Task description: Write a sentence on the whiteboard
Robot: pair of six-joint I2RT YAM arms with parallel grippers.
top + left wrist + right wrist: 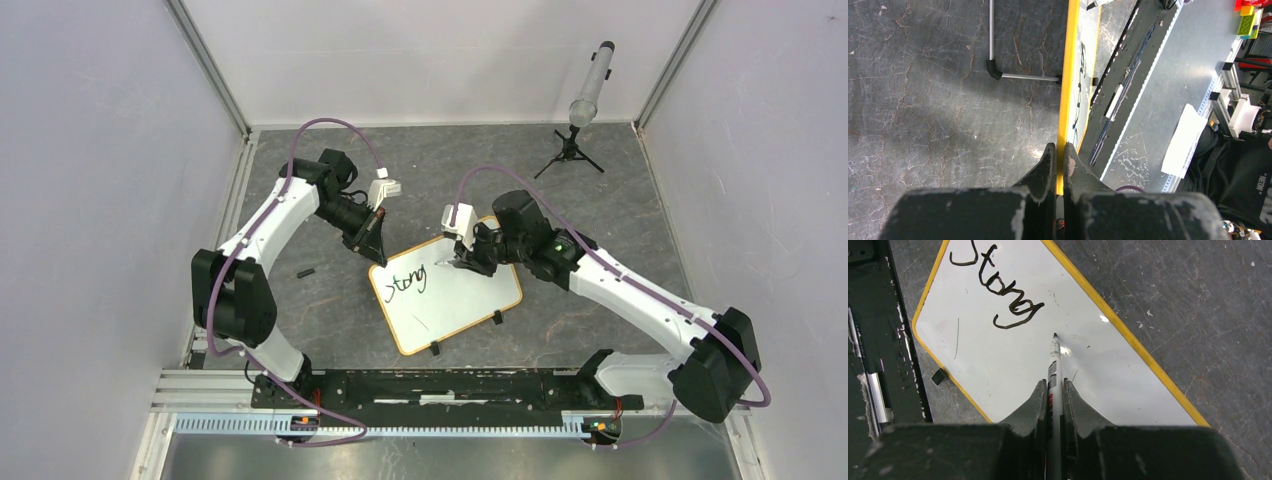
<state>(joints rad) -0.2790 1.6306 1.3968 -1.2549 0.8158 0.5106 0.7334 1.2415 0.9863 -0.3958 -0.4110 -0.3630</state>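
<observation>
Pinching whiteboard (1064, 100) frame, left hand (1058, 151) closed tight, right hand (1053, 388) clamped on marker (1054, 357), tip near the writing (998, 287)

We see the whiteboard (998, 360) ahead of the right claw (1053, 385) as a smooth, glossy white face that throws back small glints. Its yellow-orange frame (1064, 100), pinched between the fingers of the left claw (1059, 151), looks smooth with a slight sheen. The marker (1054, 360) in the right claw has a shiny plastic barrel. The claw fingers (1045, 170) look like matt black plastic, scuffed pale along their edges. The worktop (923, 100) beside both claws is dark grey, matt and rough, crazed with fine cracks. Ahead and left of the left claw, a thin rod (1028, 77) has a dull metal look.
</observation>
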